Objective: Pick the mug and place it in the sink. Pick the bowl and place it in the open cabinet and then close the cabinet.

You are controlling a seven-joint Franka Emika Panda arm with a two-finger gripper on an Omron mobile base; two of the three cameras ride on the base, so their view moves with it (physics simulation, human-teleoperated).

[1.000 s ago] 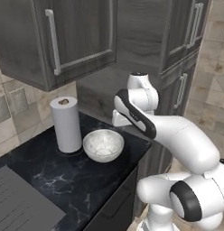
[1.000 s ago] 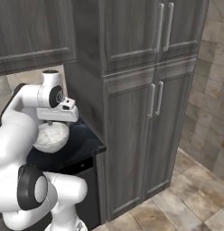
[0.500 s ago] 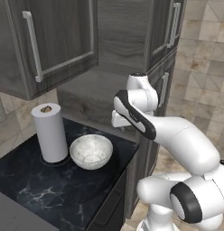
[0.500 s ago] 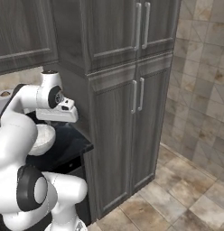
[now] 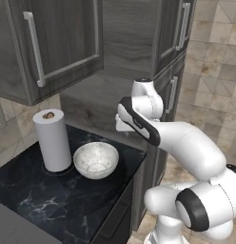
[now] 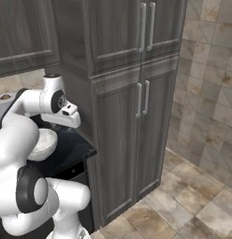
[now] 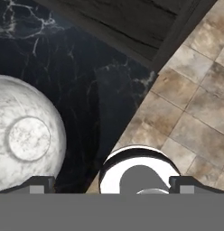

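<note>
The bowl (image 5: 96, 159), wide and whitish with a grey-speckled inside, sits upright on the black marble counter (image 5: 67, 200) beside a paper towel roll. In the hand view the bowl (image 7: 28, 140) lies at the left, off to one side of my gripper (image 7: 113, 185), whose fingertips (image 7: 39, 182) stand far apart with nothing between them. My gripper (image 5: 121, 127) hangs above the counter's right end, right of the bowl, and also shows in the right base view (image 6: 71, 122). The wall cabinet (image 5: 48, 47) hangs over the counter with its door shut. The mug is out of view.
A white paper towel roll (image 5: 53, 140) stands left of the bowl. A tall dark pantry unit (image 6: 132, 102) rises just right of the counter end. Beige tiled floor (image 6: 192, 196) lies beyond it. A flat grey slab (image 5: 8, 228) shows at the counter's near left corner.
The whole picture shifted early in the last second, so the camera moved; bowl and roll slid left in the left base view. Since half a second ago almost nothing differs. The gripper stays open.
</note>
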